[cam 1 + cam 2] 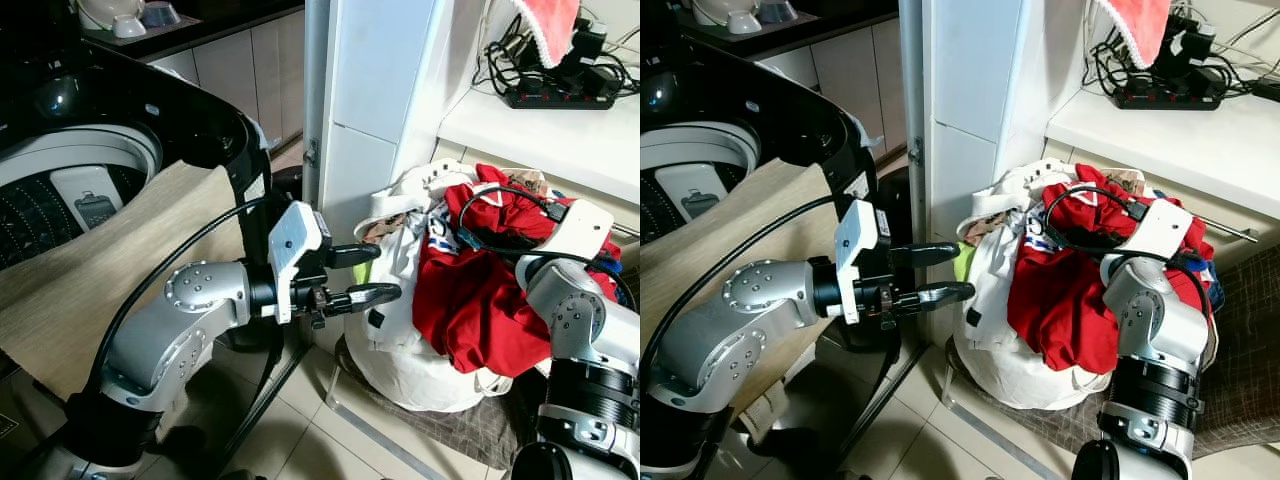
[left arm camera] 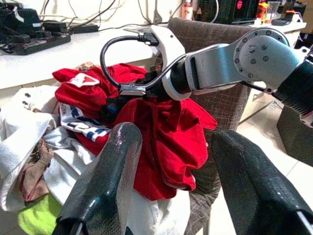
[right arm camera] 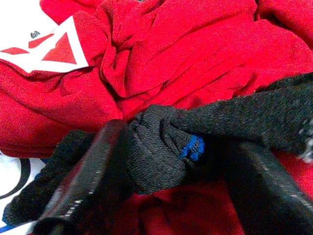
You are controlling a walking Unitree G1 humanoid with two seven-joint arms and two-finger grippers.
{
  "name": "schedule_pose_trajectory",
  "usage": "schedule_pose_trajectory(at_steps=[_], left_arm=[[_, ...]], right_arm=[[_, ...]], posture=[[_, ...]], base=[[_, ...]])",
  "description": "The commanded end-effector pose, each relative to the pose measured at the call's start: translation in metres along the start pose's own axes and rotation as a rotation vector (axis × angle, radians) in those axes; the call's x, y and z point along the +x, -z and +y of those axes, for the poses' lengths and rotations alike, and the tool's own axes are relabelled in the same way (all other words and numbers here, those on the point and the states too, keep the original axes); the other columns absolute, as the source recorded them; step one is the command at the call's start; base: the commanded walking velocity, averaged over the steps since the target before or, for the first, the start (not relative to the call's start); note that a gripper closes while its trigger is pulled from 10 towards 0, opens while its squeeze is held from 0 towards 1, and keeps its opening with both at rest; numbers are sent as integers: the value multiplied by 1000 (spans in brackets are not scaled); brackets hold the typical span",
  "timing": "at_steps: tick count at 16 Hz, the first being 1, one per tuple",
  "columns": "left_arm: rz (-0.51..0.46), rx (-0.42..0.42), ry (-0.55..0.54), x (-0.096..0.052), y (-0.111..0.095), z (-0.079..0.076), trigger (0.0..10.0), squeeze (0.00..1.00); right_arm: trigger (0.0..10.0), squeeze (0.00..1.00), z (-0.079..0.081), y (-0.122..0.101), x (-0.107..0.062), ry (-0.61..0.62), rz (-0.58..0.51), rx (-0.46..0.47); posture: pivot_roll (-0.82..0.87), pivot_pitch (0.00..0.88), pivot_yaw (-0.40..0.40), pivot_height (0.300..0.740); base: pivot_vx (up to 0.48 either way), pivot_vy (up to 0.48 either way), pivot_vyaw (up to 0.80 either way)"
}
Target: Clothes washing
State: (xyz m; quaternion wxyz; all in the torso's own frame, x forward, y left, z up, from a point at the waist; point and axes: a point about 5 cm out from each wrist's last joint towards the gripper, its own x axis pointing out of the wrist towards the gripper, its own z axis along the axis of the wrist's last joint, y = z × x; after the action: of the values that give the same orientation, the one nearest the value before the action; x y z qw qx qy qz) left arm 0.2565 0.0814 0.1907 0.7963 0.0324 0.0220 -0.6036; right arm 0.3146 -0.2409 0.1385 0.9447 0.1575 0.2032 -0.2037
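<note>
Reaching toward the laundry, the left gripper (image 1: 362, 274) had its two black fingers spread wide, with nothing between them. It hung just beside the white laundry bag (image 1: 420, 370), which sat on a grey-brown chair. Close up, the right wrist view showed something the head views hid: the right gripper (image 3: 161, 161) had its fingers open around a black knitted cloth (image 3: 161, 142) with a small blue patch. That cloth lay on top of the red shirt (image 1: 480, 300). The bag was heaped full of clothes, white ones near the left gripper and red ones under the right gripper. Behind the left arm stood the washing machine (image 1: 110, 160) with its lid up, and a beige cloth (image 1: 110, 270) hung over its front edge. Past the bag, a white counter (image 1: 560, 130) held a black power strip (image 1: 560, 97) and cables.
</note>
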Motion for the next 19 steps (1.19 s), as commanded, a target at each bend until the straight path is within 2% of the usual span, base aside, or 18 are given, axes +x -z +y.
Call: schedule_pose_trajectory(at_steps=[1,17,19], left_arm=[[3,23,-2,-2,-5,2,10000,0],[3,21,-2,-1,-5,3,10000,0],[-7,24,-15,-2,-6,5,10000,0]], right_arm=[[0,0,1,1,2,-8,24,22],[0,0,0,0,-2,-12,1,53],[0,0,1,-10,-8,-14,-53,63]], posture=[[-117,0,-31,740],[-121,0,-24,740],[-121,0,-25,740]], base=[[0,0,0],[0,0,0],[0,0,0]])
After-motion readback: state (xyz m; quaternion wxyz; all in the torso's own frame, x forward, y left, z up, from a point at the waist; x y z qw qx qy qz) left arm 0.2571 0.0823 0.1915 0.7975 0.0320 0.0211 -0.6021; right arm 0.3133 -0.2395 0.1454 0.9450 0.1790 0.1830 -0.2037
